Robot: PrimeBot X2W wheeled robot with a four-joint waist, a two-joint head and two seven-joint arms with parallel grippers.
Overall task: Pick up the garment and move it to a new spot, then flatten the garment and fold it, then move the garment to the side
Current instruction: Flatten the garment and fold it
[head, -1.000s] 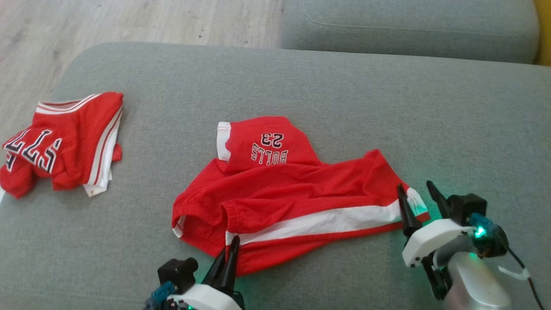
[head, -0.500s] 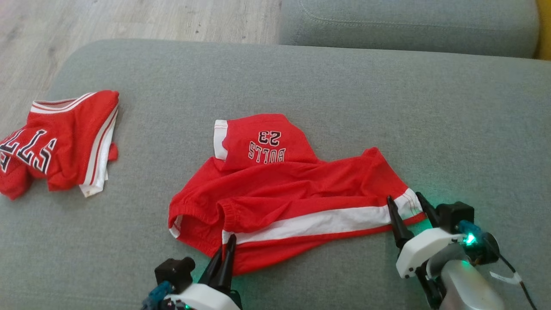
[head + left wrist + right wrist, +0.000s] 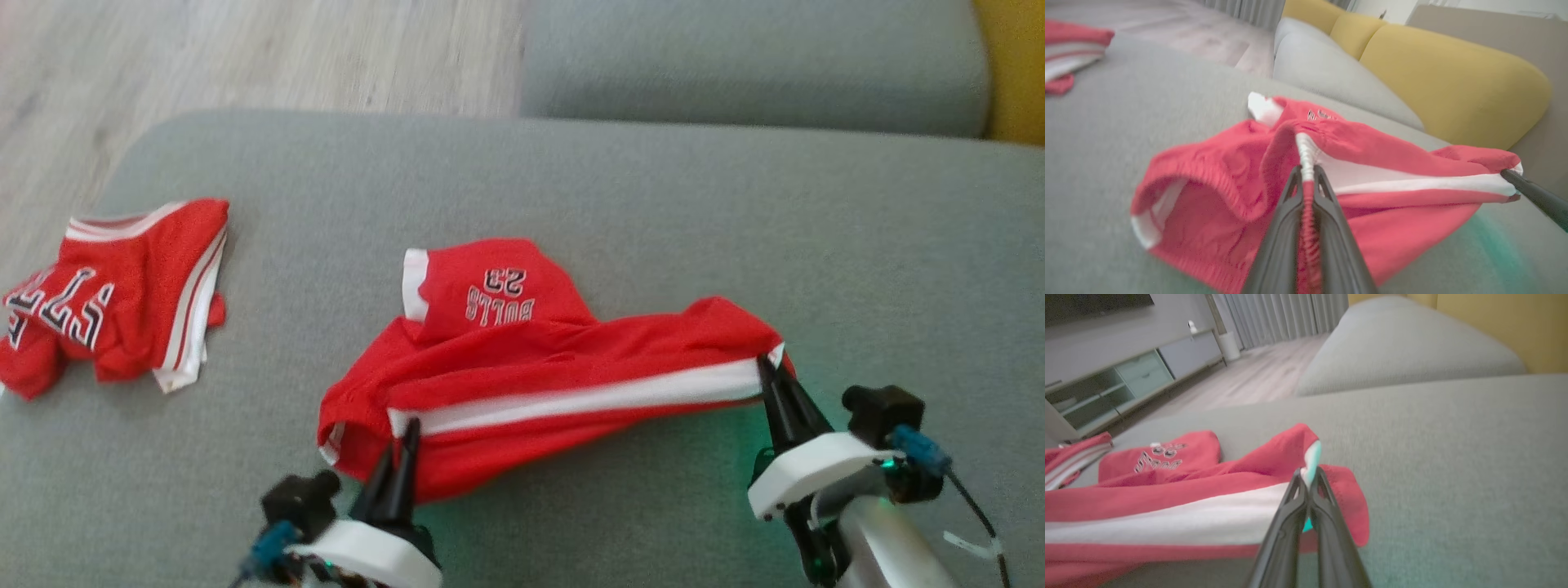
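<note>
The left tool pinches the red shorts at the waistband. The right tool pinches their right-hand hem.

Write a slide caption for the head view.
Left gripper and right gripper pinch opposite ends of the red shorts on the grey cushion; another red garment lies at left.
</note>
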